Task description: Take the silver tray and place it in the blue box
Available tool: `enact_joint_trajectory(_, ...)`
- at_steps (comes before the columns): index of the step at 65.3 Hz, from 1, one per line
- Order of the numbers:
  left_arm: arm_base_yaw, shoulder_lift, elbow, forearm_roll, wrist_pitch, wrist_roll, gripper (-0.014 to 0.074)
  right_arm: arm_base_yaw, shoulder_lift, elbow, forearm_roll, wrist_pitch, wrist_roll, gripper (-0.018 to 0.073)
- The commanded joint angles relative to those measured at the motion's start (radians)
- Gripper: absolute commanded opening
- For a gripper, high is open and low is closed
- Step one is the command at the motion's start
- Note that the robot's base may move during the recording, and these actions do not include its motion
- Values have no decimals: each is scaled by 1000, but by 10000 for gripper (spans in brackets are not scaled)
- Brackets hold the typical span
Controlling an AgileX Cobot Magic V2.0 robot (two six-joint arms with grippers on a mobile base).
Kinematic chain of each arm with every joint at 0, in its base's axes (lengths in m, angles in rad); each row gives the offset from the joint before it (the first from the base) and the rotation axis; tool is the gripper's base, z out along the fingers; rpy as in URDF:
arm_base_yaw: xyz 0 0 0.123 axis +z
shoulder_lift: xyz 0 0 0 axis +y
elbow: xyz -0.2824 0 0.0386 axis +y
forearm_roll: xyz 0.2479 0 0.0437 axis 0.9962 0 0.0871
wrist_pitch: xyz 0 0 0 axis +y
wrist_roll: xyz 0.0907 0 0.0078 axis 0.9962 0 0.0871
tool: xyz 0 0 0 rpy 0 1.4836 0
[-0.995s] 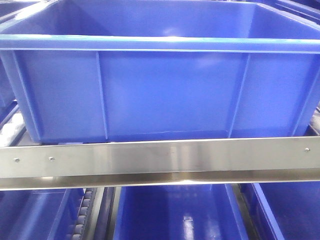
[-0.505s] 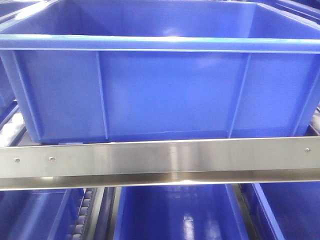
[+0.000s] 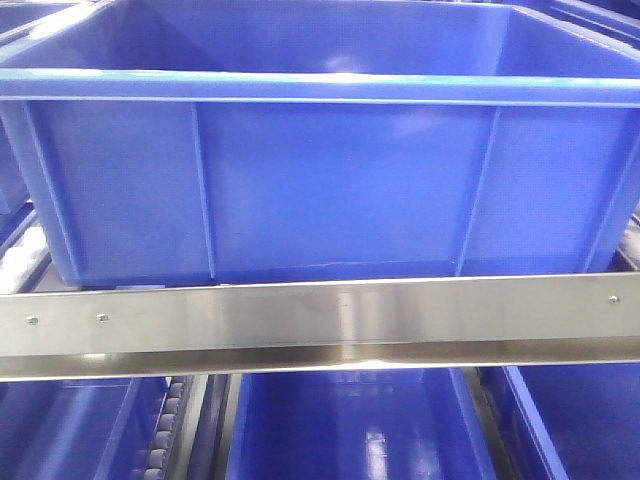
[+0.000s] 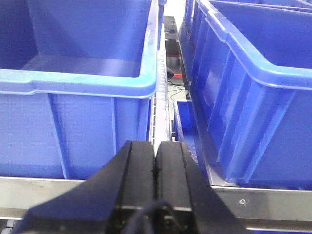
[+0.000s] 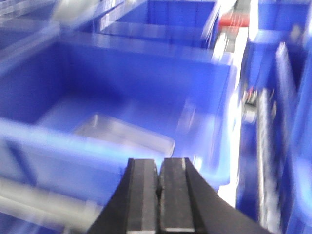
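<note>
In the front view a large blue box with ribbed sides fills the frame; its floor is hidden and neither gripper shows there. The right wrist view is motion-blurred. In it a shiny silver tray lies flat on the floor of a deep blue crate; whether this crate is the same blue box I cannot tell. My right gripper is shut and empty, above the crate's near right corner. My left gripper is shut and empty, in front of the gap between two blue crates.
A steel shelf rail runs across under the box, with more blue crates and a roller track on the level below. The left wrist view shows a crate on the left, another on the right, and white rollers between.
</note>
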Motion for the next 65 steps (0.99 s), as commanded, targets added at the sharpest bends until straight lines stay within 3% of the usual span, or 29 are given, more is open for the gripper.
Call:
enact_joint_trajectory(1, 2, -20, -5, -5, -84, -1, -97, -93, 11, 8, 91, -138, -120, 52)
enact_joint_trajectory(9, 2, -20, -5, -5, -84, -1, -97, -239, -13, 93, 264, -185, -262, 52)
enact_joint_trajectory(17, 2, -20, -5, -5, -84, -1, -97, -358, -89, 218, 269, -206, -257, 52)
enact_joint_trajectory(25, 2, -20, -5, -5, -84, -1, -97, -416, -194, 334, 269, -211, -257, 52)
enact_joint_trajectory(42, 2, -18, -5, -5, -84, -1, -97, -421, -325, 528, 268, -274, -257, 52)
enact_joint_trajectory(65, 2, -18, -5, -5, -84, -1, -97, -420, -325, 525, 268, -257, -257, 52)
